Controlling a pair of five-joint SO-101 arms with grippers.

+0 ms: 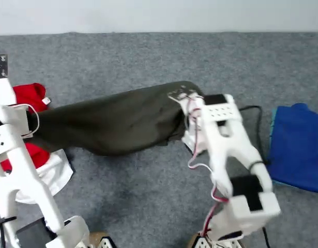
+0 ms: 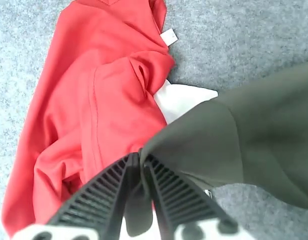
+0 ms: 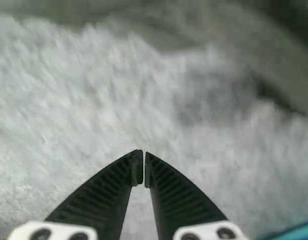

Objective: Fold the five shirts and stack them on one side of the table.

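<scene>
Olive shirt [image 2: 254,135] — its edge right between the left claw [image 2: 140,160] tips

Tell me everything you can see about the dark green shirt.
The dark green shirt is soft, wrinkled cloth, stretched in a long band across the grey carpeted table, from the left side to the middle. The left claw is shut on a fold of its edge, above the red shirt and the white shirt. Its other end bunches beside the right arm; whether they touch is unclear.
</scene>
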